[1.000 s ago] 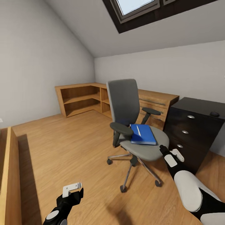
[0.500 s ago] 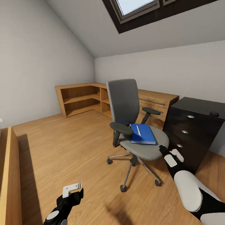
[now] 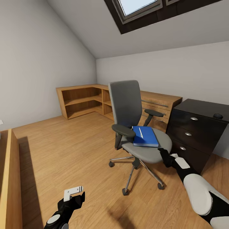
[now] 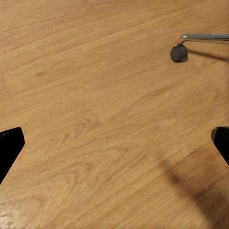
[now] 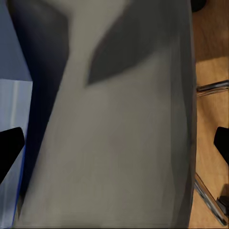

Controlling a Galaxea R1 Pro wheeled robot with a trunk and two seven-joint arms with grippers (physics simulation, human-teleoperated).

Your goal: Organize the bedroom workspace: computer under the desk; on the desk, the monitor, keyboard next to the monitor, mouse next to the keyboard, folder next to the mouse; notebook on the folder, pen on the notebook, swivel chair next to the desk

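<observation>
Head view: the right gripper point(image 3: 163, 155) is seen at the seat edge of the swivel chair point(image 3: 136, 127), just beside the blue folder point(image 3: 145, 136) — a pen point(image 3: 141, 133) lies on top. In the right wrist view its dark fingertips point(image 5: 9, 148) are spread wide over the grey seat. The left gripper point(image 3: 76, 191) is held low over the wooden floor point(image 3: 73, 149), fingers apart — a chair caster point(image 4: 177, 53) shows ahead. A black drawer cabinet point(image 3: 194, 133) stands beside the chair.

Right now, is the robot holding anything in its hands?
No, nothing is held. The left hand hangs open over the floor, and the right hand is open beside the swivel chair seat.
</observation>
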